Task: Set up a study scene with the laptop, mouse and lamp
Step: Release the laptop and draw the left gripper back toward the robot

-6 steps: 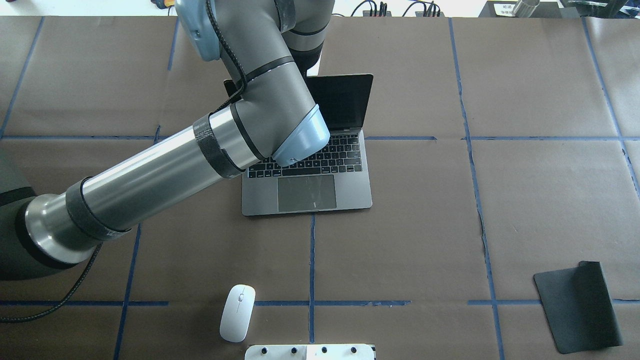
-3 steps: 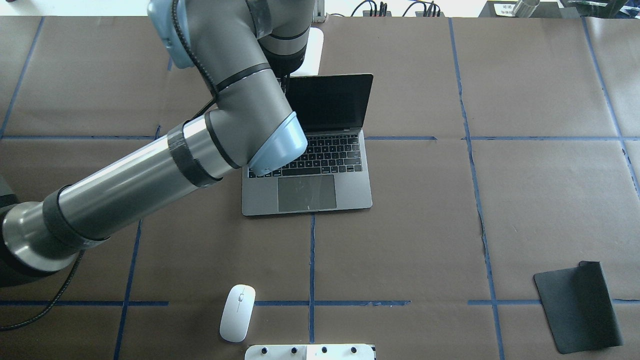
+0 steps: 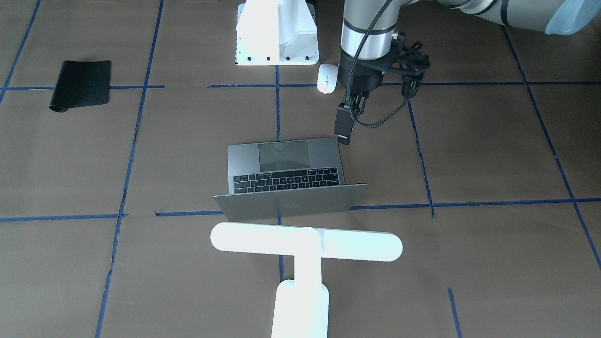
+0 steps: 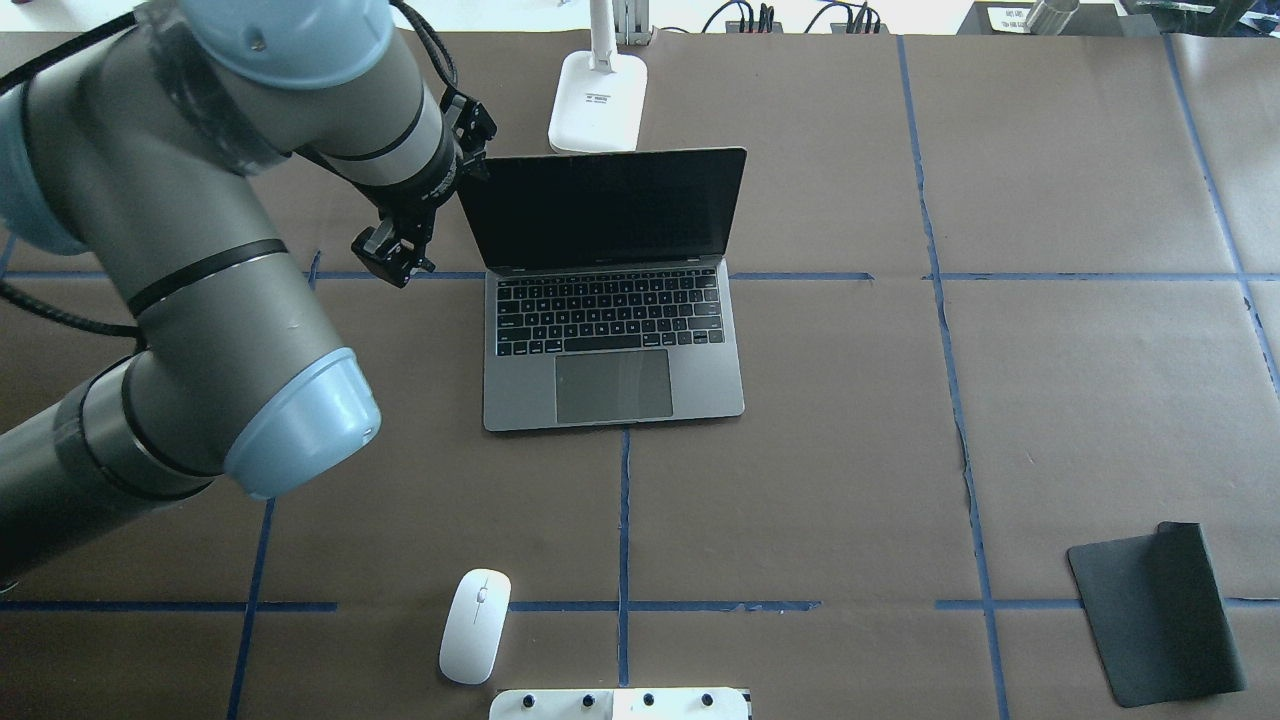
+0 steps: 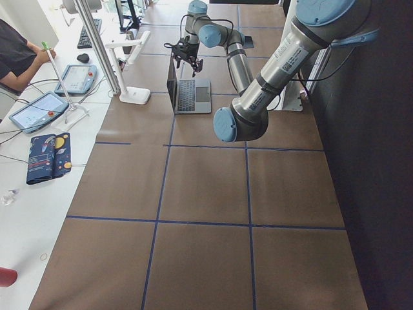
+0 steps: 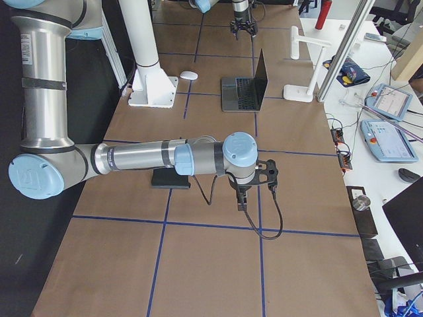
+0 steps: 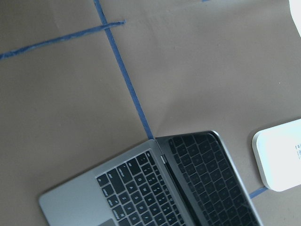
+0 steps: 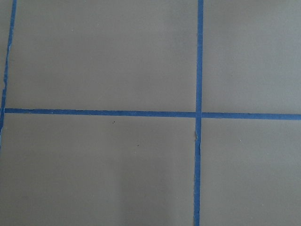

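Note:
The open grey laptop [image 4: 615,340] stands mid-table with a dark screen; it also shows in the front view [image 3: 286,173] and the left wrist view [image 7: 141,188]. The white T-shaped lamp [image 3: 305,241] stands behind its lid, with its base [image 4: 597,100] on the table. The white mouse [image 4: 475,625] lies near the robot's edge, beside the pedestal. My left gripper [image 4: 392,262] hovers just left of the screen's left edge; it is open and empty. My right gripper [image 6: 242,205] hangs over bare table far to the right; I cannot tell whether it is open or shut.
A black mat [image 4: 1160,610] lies at the near right. The white pedestal [image 3: 277,33] with bolt holes stands at the robot's edge. Blue tape lines cross the brown table [image 4: 850,450]. Tablets and an operator [image 5: 19,55] are past the far edge.
My left arm has swung back and to the left, off the laptop. Its gripper now hangs beside the screen, and the lamp's base is uncovered. The laptop and mouse have not moved.

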### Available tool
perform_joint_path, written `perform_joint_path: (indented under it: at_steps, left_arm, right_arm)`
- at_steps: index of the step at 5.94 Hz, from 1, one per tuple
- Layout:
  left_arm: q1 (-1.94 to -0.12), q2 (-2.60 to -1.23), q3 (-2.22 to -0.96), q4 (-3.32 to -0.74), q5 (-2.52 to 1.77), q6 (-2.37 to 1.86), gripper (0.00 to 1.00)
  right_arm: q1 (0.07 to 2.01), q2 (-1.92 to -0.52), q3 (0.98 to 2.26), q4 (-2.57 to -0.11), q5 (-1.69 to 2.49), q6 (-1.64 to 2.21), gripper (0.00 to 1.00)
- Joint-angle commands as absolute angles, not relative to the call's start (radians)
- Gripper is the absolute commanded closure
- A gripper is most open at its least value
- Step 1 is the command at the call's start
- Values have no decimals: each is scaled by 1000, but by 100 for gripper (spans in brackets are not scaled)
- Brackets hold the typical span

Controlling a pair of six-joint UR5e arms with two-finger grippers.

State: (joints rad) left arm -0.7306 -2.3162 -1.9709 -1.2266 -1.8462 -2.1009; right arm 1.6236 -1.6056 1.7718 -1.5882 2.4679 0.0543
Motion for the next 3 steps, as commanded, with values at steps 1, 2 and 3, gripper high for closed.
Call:
perform_joint_path:
  at_steps: [1,2,3]
  left_arm:
    - [-654,-2252,-2060,-1216,-1835,-1985,0]
    - [-643,-2215,-2063,-1259,-1844,-1895,0]
    - [-637,-2192,-2078,-1306,-1879,-1835,0]
  right_arm:
    - [1597,-1586,1816,-1594,2467,162,0]
    - [1586,-1603,1862,-1595,2467,199,0]
    - [1545,-1621,1917,-1597,2467,268,0]
